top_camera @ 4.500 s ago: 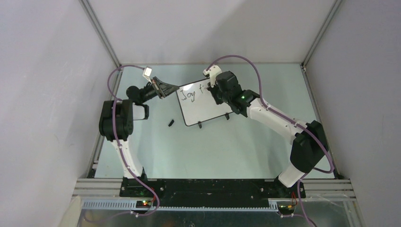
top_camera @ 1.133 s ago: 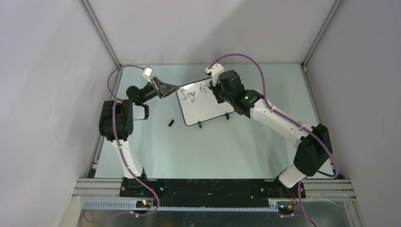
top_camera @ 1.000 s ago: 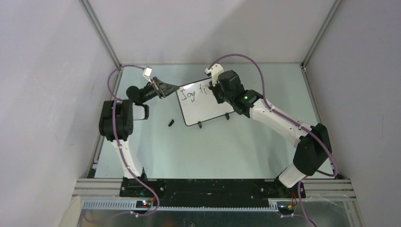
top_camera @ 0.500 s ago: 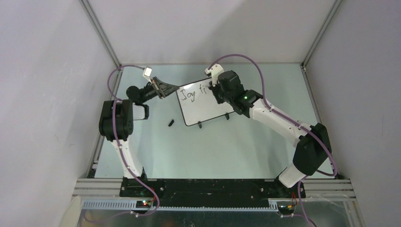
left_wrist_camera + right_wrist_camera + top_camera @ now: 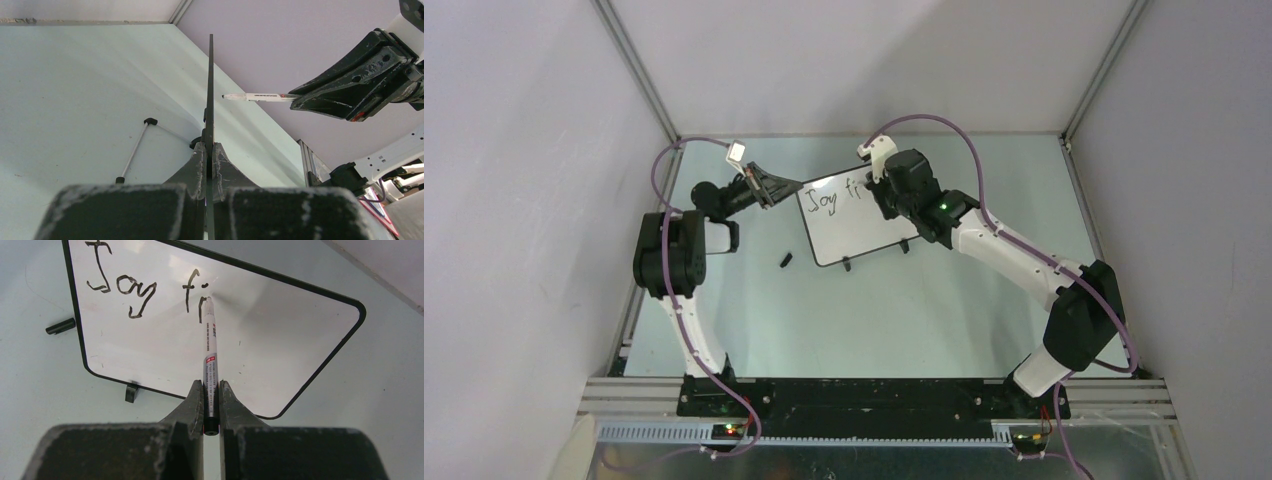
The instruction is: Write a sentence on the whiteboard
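The whiteboard (image 5: 856,232) stands tilted on the table, and its left edge is pinched in my shut left gripper (image 5: 776,190). In the left wrist view the whiteboard (image 5: 211,85) shows edge-on between the fingers of the left gripper (image 5: 210,147). The sentence (image 5: 135,290) reads "Joy fi" in black along the top left of the whiteboard (image 5: 260,360). My right gripper (image 5: 211,385) is shut on a white marker pen (image 5: 210,355). The pen's tip sits just right of the "i", very close to the surface. The marker pen (image 5: 255,96) points at the board's face.
A black pen cap (image 5: 786,260) lies on the table left of the board's front edge; it is the same cap (image 5: 60,326) in the right wrist view. A thin rod with black ends (image 5: 132,152) lies behind the board. Grey walls enclose the table on three sides.
Since the oldest frame an "i" has been added after the "f", and the right gripper has shifted slightly right. Over the last second nothing visibly moves.
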